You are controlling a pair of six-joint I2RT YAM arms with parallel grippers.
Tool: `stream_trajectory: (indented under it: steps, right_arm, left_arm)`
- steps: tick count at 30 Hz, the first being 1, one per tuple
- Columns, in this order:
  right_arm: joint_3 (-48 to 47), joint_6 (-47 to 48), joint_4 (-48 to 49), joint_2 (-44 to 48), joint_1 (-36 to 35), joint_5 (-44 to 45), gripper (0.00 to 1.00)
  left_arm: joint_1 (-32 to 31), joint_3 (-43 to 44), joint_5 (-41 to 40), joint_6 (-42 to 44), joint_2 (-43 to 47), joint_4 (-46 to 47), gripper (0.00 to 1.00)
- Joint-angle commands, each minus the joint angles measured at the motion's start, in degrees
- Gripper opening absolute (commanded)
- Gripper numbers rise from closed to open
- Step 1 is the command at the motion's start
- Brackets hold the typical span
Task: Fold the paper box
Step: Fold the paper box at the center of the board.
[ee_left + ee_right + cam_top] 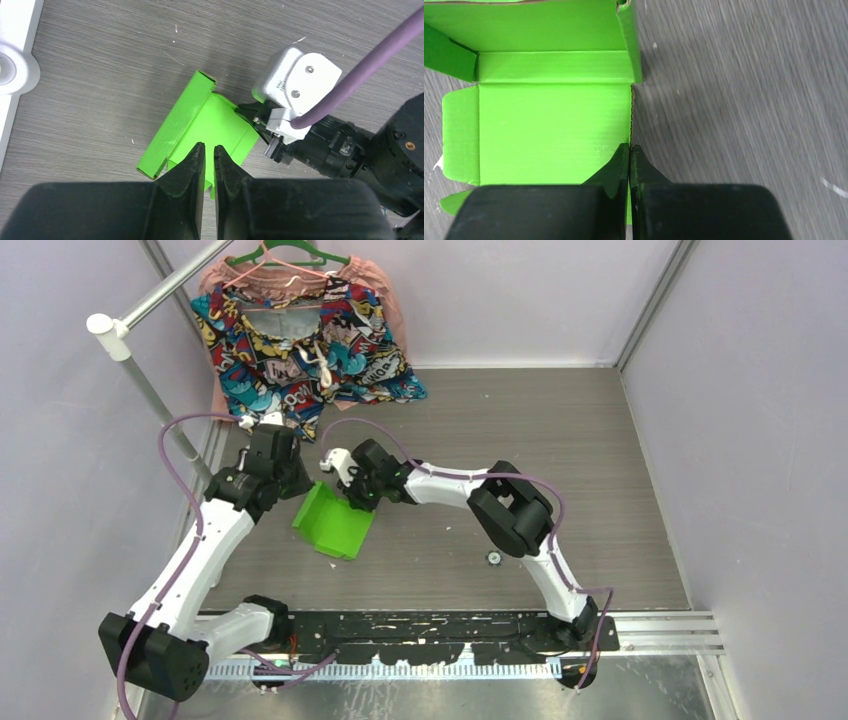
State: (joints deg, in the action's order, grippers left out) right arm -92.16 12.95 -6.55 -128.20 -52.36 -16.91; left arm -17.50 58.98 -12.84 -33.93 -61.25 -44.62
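Top external view: a grey wood-grain surface (560, 460) boxed in by plain pale walls (500, 300), with metal posts in the far corners.
Far left corner: a comic-print shirt (300, 350) on a green hanger (285, 252), with its hem lying on the surface. A white pole (150, 390) slants down beside it along the left edge.
Near edge: a black base plate (430, 630), scuffed with white, carries both arm bases.
Paper box: the lime-green paper box (335, 523) lies on the left half of the surface, about midway between the far and near edges. It is partly folded and open side up, between the two end effectors.
Box shape: the right wrist view shows a flat panel, a folded strip beyond it and small flaps on its left side.
Left end effector: the left end effector (208, 146) sits over the box, its fingers close together with a thin slit between them. I cannot tell whether card is pinched in the slit.
Right end effector: the right end effector (630, 148) is closed, fingertips pressed together right at the right-hand edge of the flat panel.
Loose item: a small dark round part (493, 558) lies on the surface near the right arm's elbow, well apart from the box.
Cables: purple cables (185, 425) loop above both arms.
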Motion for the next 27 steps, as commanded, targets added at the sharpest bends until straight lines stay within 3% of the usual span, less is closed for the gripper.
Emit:
stream_trajectory:
  steps: [1, 5, 12, 27]
  right_arm:
    - [5.6, -4.5, -4.5, 5.9, -0.2, 10.6, 0.01]
    - [11.2, -8.2, -5.1, 9.7, -0.2, 22.0, 0.01]
    - [18.5, -17.0, -6.7, 15.4, -0.4, 34.5, 0.01]
    - [17.0, -28.4, -17.2, 11.3, -4.2, 60.1, 0.01]
  left_arm:
    - [0.5, 0.5, 0.6, 1.1, 1.3, 0.5, 0.13]
    - [0.7, 1.1, 1.1, 1.5, 0.8, 0.8, 0.14]
    - [0.8, 2.2, 3.0, 1.2, 0.0, 1.3, 0.16]
    - [0.8, -8.9, 8.3, -1.1, 6.3, 4.0, 0.15]
